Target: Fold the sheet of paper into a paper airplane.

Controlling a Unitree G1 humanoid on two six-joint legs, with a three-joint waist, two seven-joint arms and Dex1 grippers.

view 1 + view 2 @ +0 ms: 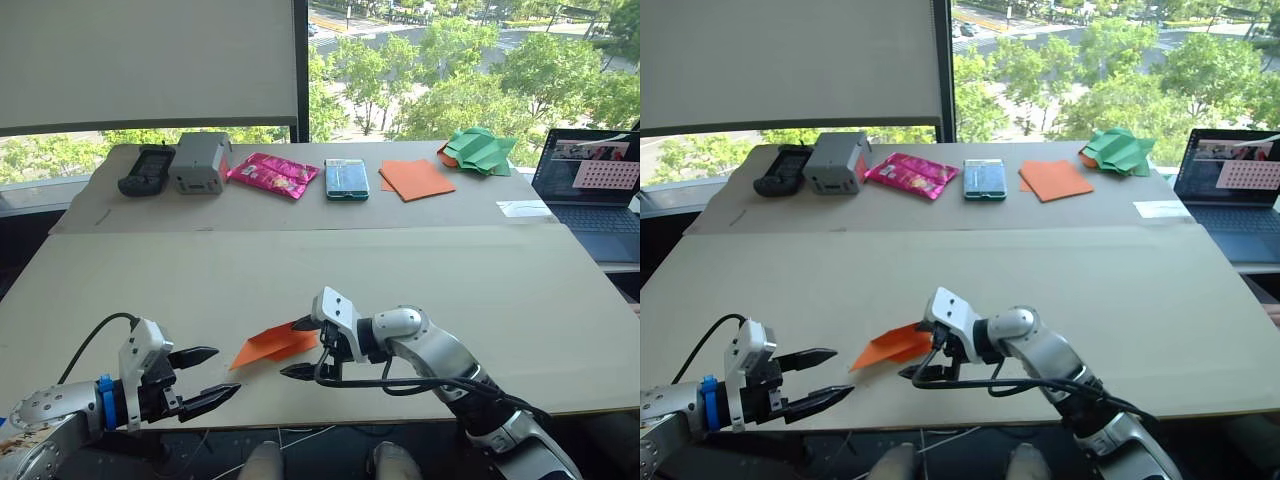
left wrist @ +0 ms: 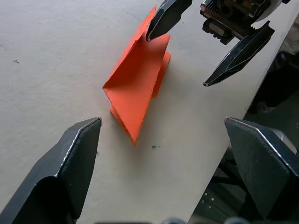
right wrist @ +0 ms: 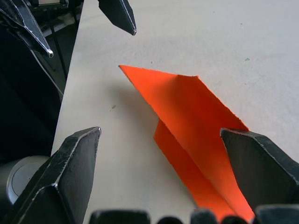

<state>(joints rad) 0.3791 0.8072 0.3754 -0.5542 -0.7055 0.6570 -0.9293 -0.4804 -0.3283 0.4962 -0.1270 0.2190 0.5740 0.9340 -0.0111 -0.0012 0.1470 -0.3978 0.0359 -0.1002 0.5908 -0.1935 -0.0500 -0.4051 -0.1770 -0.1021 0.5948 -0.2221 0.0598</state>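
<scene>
Left eye view showed both hands low over the tabletop, fingers spread wide. The paper airplane lay between the left hand and right hand, one right finger at its raised flap.

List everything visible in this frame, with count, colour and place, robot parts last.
paper airplane: 1, orange, part-folded, near table edge between the grippers
orange sheets: small stack, far table, right of centre
green paper: 1 heap, far right
phone: 1, teal, far centre
snack packet: 1, pink, left of phone
grey box: 1, far left
black device: 1, left of box
laptop: 1, open, right edge
white slip: 1, beside laptop
left gripper: jaws open, off the airplane
right gripper: jaws open, one tip at the airplane's edge
</scene>
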